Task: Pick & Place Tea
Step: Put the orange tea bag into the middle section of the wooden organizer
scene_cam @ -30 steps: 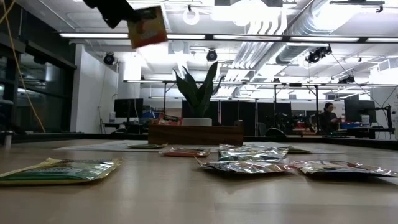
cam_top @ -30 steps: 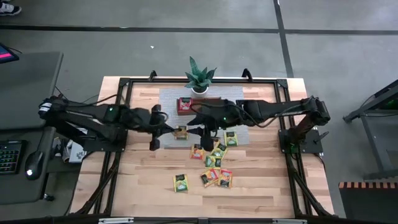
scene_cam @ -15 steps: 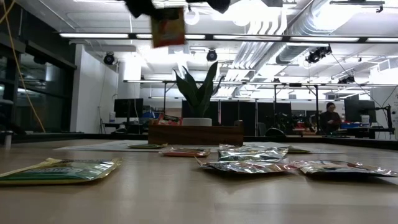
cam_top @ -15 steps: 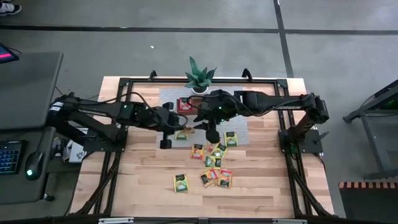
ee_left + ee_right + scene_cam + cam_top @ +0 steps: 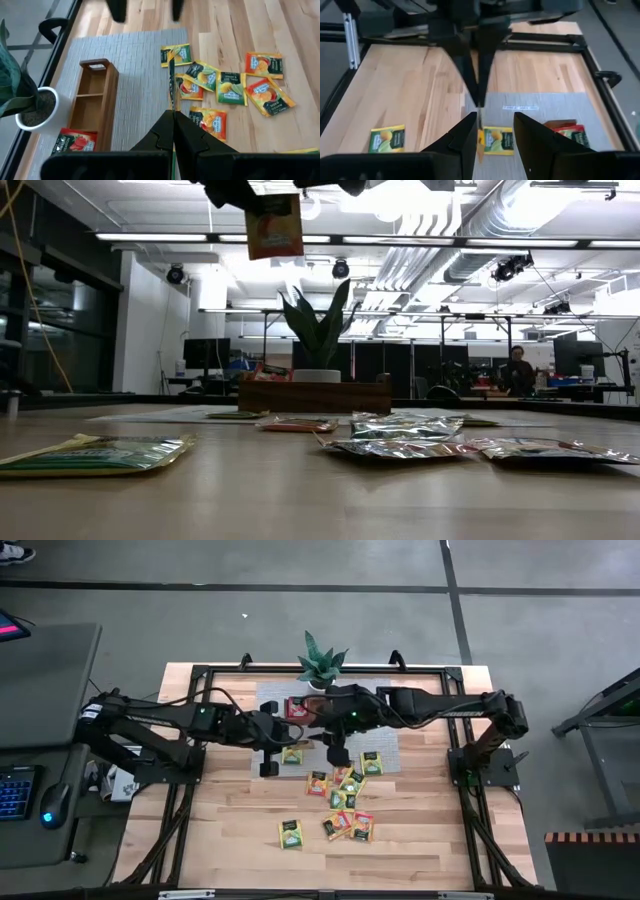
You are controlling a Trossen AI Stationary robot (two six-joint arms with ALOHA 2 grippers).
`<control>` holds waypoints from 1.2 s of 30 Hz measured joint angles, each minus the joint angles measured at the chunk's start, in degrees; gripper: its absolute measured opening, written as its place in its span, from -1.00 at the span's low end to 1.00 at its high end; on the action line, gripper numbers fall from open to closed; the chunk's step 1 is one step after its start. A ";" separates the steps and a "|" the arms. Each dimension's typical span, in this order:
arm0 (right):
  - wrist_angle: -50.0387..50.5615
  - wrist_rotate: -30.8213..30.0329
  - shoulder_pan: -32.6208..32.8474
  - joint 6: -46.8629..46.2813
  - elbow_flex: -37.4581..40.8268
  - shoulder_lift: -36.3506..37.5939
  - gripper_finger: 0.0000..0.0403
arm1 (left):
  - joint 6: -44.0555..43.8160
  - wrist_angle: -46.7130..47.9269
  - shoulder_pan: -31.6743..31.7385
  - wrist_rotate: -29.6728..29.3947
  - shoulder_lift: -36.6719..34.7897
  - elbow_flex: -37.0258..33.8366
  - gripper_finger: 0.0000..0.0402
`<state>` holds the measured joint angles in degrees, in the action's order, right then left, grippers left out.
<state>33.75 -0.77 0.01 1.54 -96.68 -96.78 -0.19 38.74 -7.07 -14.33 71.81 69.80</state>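
My left gripper point(image 5: 285, 747) is shut on an orange-and-yellow tea packet point(image 5: 274, 227) and holds it high over the grey mat point(image 5: 135, 60). My right gripper point(image 5: 495, 125) is open. Its two fingers stand on either side of that packet's upper edge, and I cannot tell whether they touch it. The brown wooden tray point(image 5: 92, 107) lies flat on the mat beside the potted plant point(image 5: 322, 662), with a red packet point(image 5: 70, 142) in one end compartment. Several loose packets point(image 5: 345, 805) lie flat on the table and on the mat's near edge. My left gripper pinches the packet by its upper edge point(image 5: 270, 197) between the two shut fingers point(image 5: 162, 132). The packet is lifted clear and hangs upright below the fingers. It shows edge-on in both wrist views.
Black frame rails point(image 5: 200, 675) run along the table's edges. A yellow packet point(image 5: 498, 139) lies on the mat under the held one. Another lies alone on the wood point(image 5: 386, 138). Bare wood point(image 5: 230, 830) is free toward the near left.
My left gripper has carried the hanging packet toward the table's right, to meet the right gripper over the mat. The right gripper has drawn toward the far side and closer to the packet. The packets on the table have not moved.
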 joint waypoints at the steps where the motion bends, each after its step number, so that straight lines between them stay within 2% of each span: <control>1: 0.27 0.13 -0.06 -0.27 0.00 -0.11 -0.38 | -0.02 0.00 0.00 -0.03 0.00 0.00 -1.00; 12: 1.65 0.89 -0.28 -1.91 0.07 -1.88 -0.38 | -0.28 -0.02 0.00 -0.09 -0.02 -0.02 -1.00; 18: 1.24 4.20 -0.12 -2.86 0.07 -4.26 -0.38 | -0.23 0.09 0.00 -0.36 -0.02 -0.07 -1.00; 36: -3.59 4.48 0.05 -2.97 0.04 -6.07 -0.38 | -0.52 0.63 0.00 -0.08 -0.02 -0.07 -1.00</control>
<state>30.16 3.70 0.05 -1.43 -96.64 -102.85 -0.71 39.38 -7.07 -14.41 71.79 69.73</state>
